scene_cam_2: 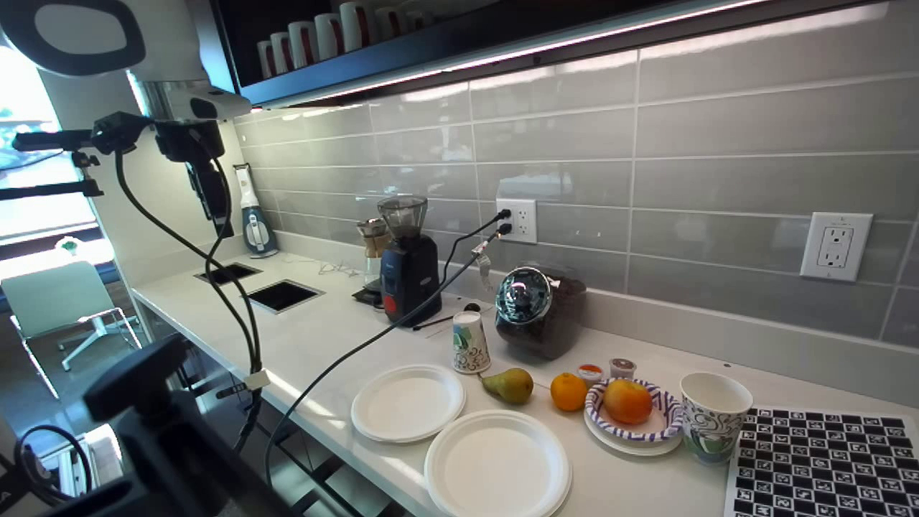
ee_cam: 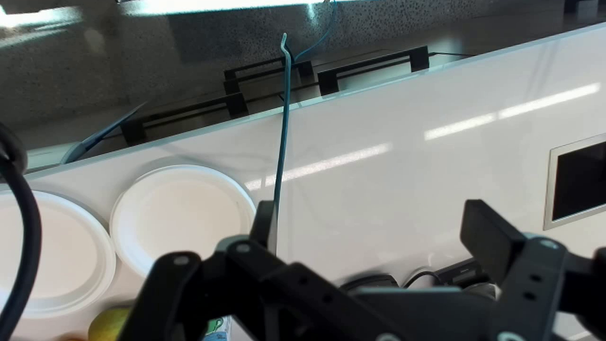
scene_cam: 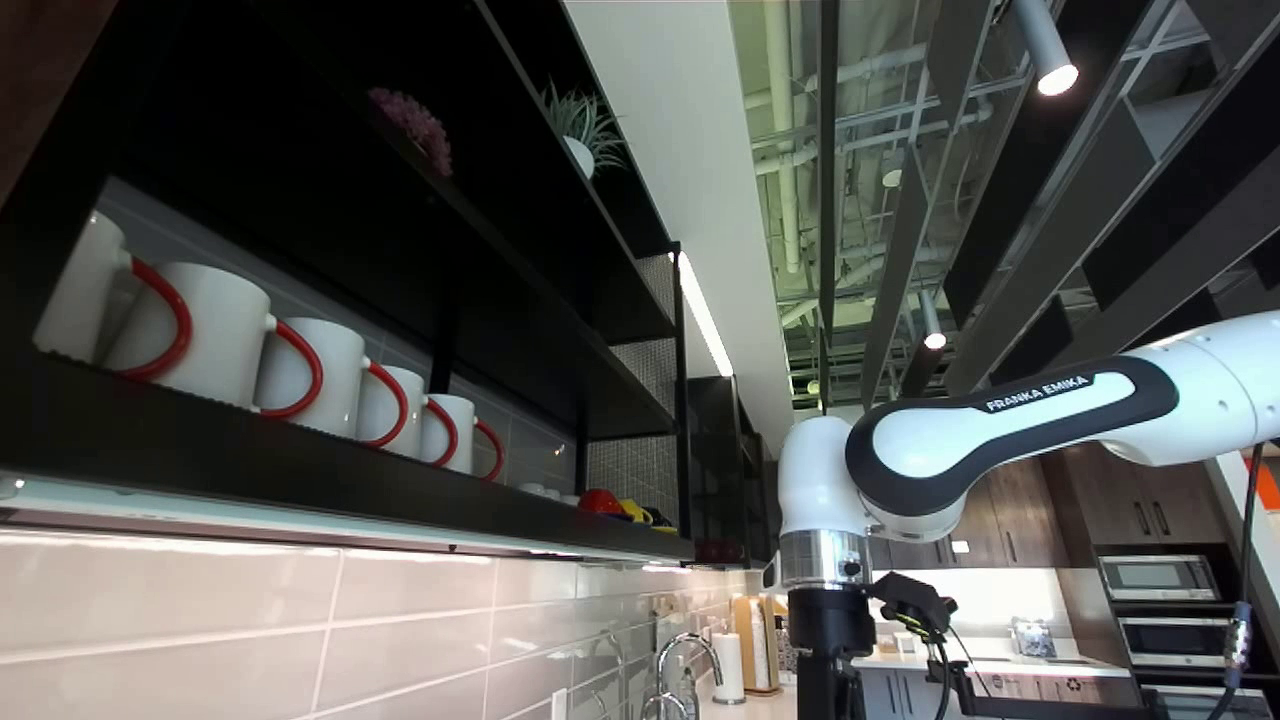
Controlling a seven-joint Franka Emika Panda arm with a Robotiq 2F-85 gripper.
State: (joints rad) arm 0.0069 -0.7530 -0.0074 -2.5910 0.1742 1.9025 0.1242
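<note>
Reading the wrist view left to right. Outer plate (ee_cam: pixel 47 251): furthest left of the gripper, bare. Pear (ee_cam: pixel 108 326): lower left, on the counter (ee_cam: pixel 369 180). Inner plate (ee_cam: pixel 182 213): bare too, left of the nearer fingertip. Paper cup (ee_cam: pixel 218 329): low left, mostly hidden by the gripper body. Cord (ee_cam: pixel 284 123) runs down to that same fingertip; can't tell if touching. My gripper (ee_cam: pixel 369 227): fingers spread wide, nothing between them; an exterior view has it hanging well above the counter. Black framed inset (ee_cam: pixel 584 180): to its right, well apart.

Progress, my read: no grasp made, nothing lifted. Only item I see inside a container is a fruit (scene_cam_2: pixel 627 401) in the patterned bowl (scene_cam_2: pixel 669 416), out past the plates. Pear and cup remain loose on the counter, both plates unfilled.
</note>
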